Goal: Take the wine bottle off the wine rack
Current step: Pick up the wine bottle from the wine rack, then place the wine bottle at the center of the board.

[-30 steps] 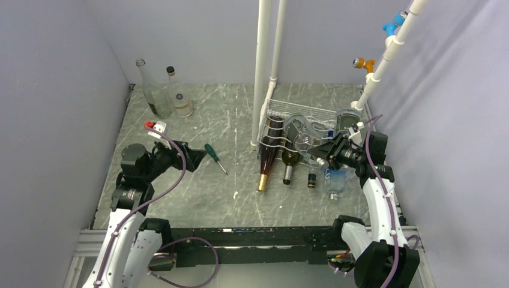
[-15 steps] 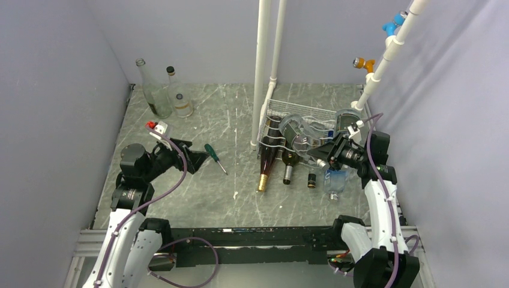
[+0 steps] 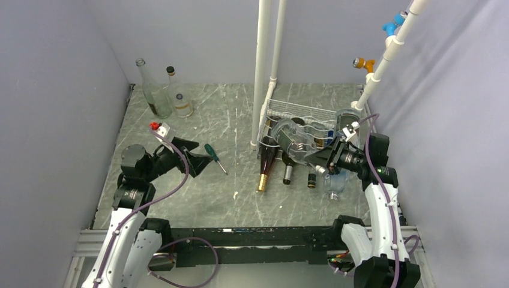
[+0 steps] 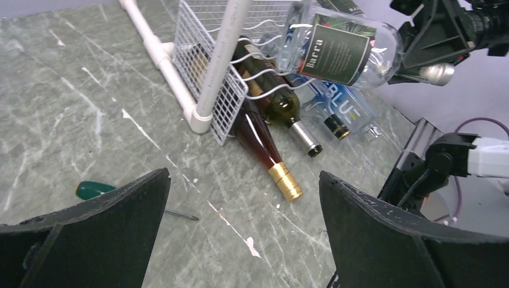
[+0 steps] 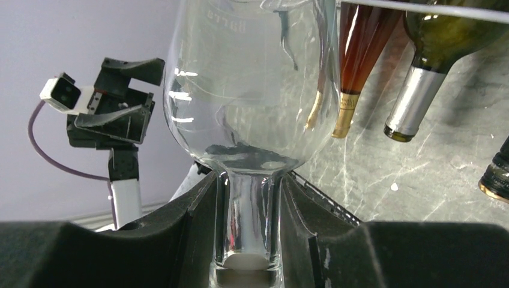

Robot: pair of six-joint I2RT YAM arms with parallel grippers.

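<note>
A clear wine bottle (image 3: 294,139) with a dark label (image 4: 342,48) hangs tilted in the air just above the front of the white wire wine rack (image 3: 282,111). Its base points left. My right gripper (image 3: 321,161) is shut on its neck; in the right wrist view the glass neck (image 5: 249,204) sits tight between both black fingers. My left gripper (image 3: 201,157) is open and empty above the table left of the rack. Its fingertips (image 4: 150,186) point towards the rack and its bottles.
Still lying in the rack (image 4: 210,66) are an amber bottle with gold foil (image 3: 265,162), a green bottle (image 3: 290,162), a small dark one (image 3: 311,179) and a clear blue-labelled one (image 3: 335,180). A green-handled screwdriver (image 3: 213,155) lies beside the left gripper. Two empty bottles (image 3: 165,93) stand back left. White pipes (image 3: 262,72) rise beside the rack.
The right gripper has raised the clear bottle and swung its base leftward, up off the rack. The left gripper has shifted slightly to the right.
</note>
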